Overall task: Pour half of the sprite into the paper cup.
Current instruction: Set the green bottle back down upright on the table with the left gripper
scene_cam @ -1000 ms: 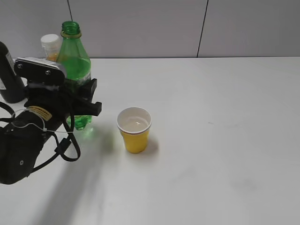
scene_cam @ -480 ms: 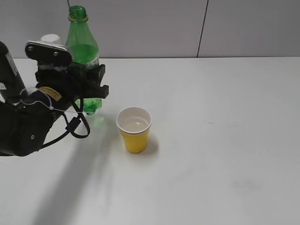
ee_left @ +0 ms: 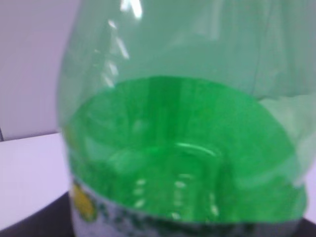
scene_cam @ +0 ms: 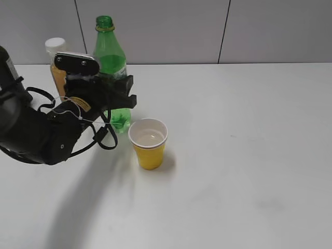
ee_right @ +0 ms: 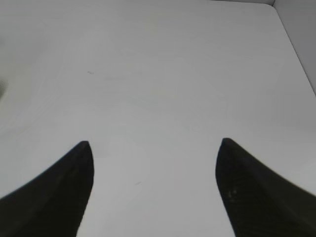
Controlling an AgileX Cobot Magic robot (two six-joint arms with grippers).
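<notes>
since a second ago my left pincer (scene_cam: pixel 122 96) has carried the sprite (scene_cam: pixel 111 62) rightward, from beside the orange juice bottle (scene_cam: pixel 56 62) to a position just left of and behind the paper cup (scene_cam: pixel 149 143). the bottle is now airborne and upright, neck open, liquid level near mid-body in the left wrist view. implication: transport is nearly complete; my judgement is that the tilt over the cup rim comes next. a little liquid already shows in the cup bottom. left pincer state: pinching the sprite at its lower body. left arm pose: forearm low, reaching rightward across the surface. right pincer (ee_right: pixel 153 187): spread, holding nothing, above bare surface.
</notes>
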